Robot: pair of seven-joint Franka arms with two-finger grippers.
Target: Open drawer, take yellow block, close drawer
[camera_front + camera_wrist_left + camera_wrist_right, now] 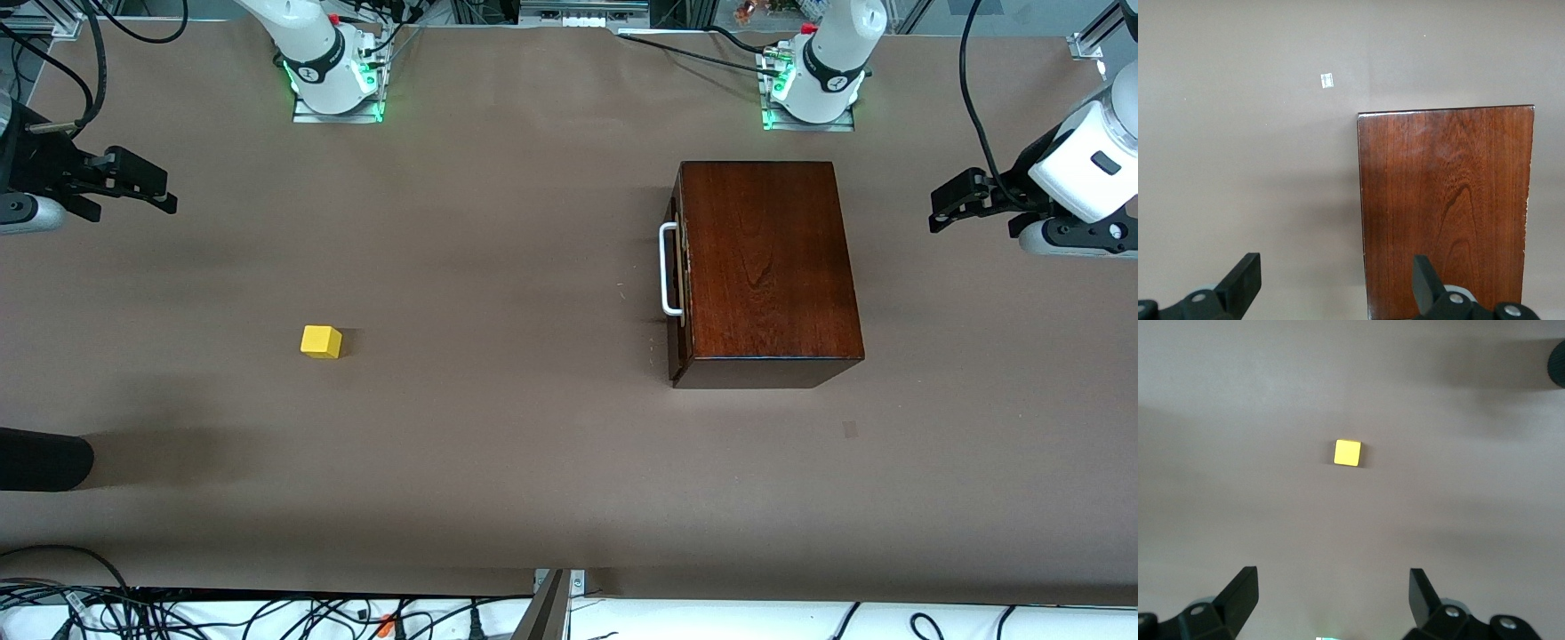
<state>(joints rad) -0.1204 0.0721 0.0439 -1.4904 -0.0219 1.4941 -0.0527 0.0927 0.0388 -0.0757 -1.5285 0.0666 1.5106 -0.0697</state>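
The dark reddish-brown wooden box (765, 267) stands toward the left arm's end of the table. Its drawer (679, 267) is shut, and its white bar handle (669, 269) faces the right arm's end. The box top also shows in the left wrist view (1445, 207). The yellow block (321, 341) lies on the bare table toward the right arm's end, and shows in the right wrist view (1347, 453). My left gripper (947, 209) (1336, 267) is open and empty, up over the table's left-arm end. My right gripper (151, 191) (1331, 577) is open and empty, up over the right-arm end.
A black rounded object (44, 458) reaches in at the right arm's end, nearer the front camera than the block; it also shows in the right wrist view (1558, 361). A small tape mark (850, 429) lies on the brown table (498, 427) near the box. Cables run along the front edge.
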